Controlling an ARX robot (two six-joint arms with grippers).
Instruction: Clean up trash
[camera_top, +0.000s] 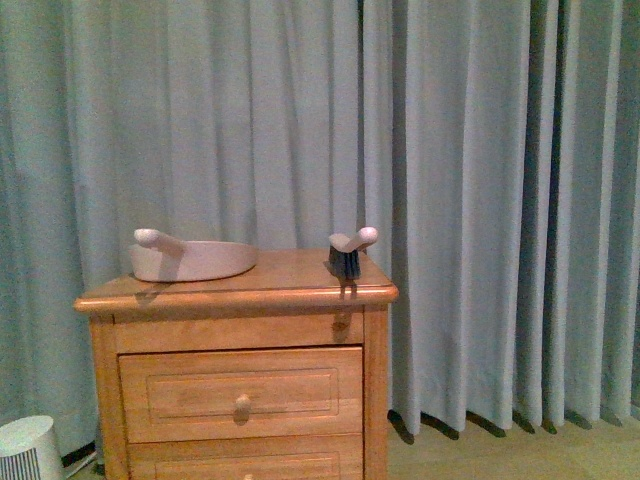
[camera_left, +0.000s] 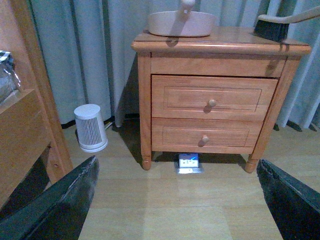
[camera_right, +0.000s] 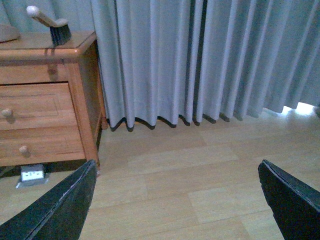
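No crumpled white paper wad shows in any view; the trash is out of view. My left gripper (camera_left: 175, 200) is open and empty, its dark fingers (camera_left: 55, 205) spread wide above bare wood floor in front of the nightstand (camera_left: 215, 100). My right gripper (camera_right: 175, 200) is open and empty above bare floor, to the right of the nightstand (camera_right: 45, 115), facing the curtain. Neither arm shows in the front view.
On the wooden nightstand (camera_top: 240, 390) stand a pale dustpan (camera_top: 190, 258) and a hand brush (camera_top: 348, 252). Grey curtains (camera_top: 480, 200) hang behind. A white cylindrical appliance (camera_left: 91, 127) stands left of the nightstand. A floor socket (camera_left: 188, 162) lies under it. A wooden frame (camera_left: 30, 115) is at left.
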